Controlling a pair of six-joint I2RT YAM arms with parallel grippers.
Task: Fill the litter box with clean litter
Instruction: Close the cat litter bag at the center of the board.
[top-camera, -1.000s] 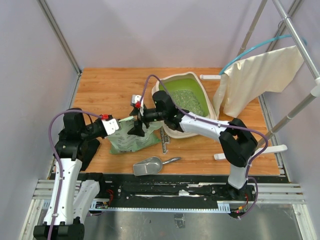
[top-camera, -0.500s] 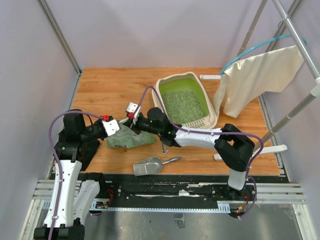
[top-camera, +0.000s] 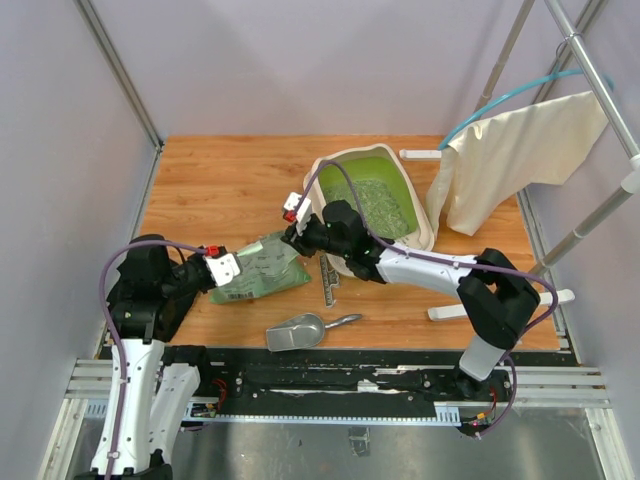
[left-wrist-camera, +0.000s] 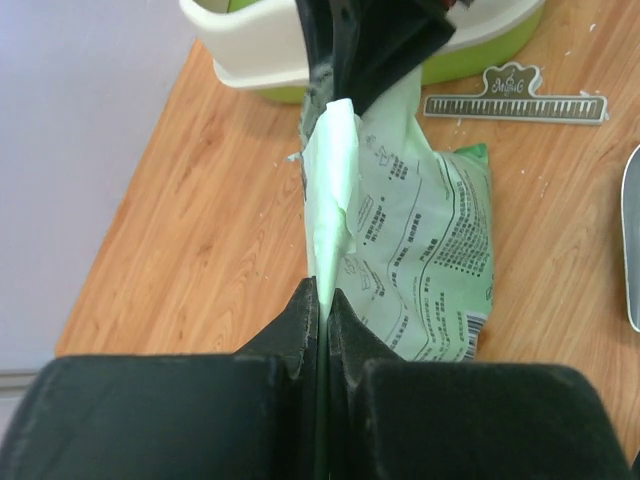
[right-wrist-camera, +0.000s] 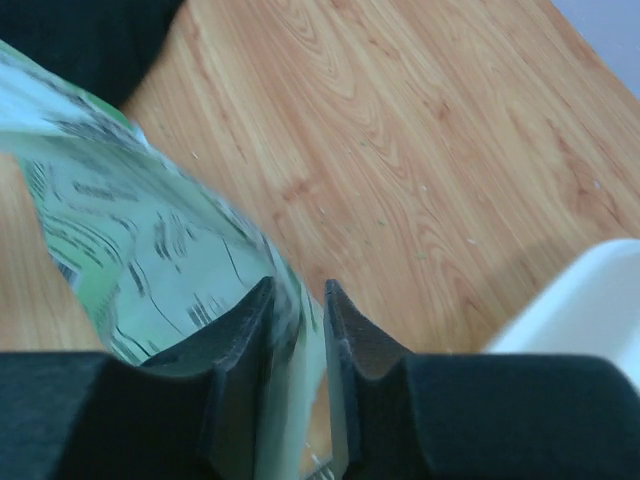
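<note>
Bag (top-camera: 262, 268) now lies flatter, pinched in left jaws, right jaws slightly parted around its edge.

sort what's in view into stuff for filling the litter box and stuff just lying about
For the job:
- litter box
- litter already in it
- bag, pinched by the left pincer

Lying about, untouched:
- scoop
- clip
- cloth
</note>
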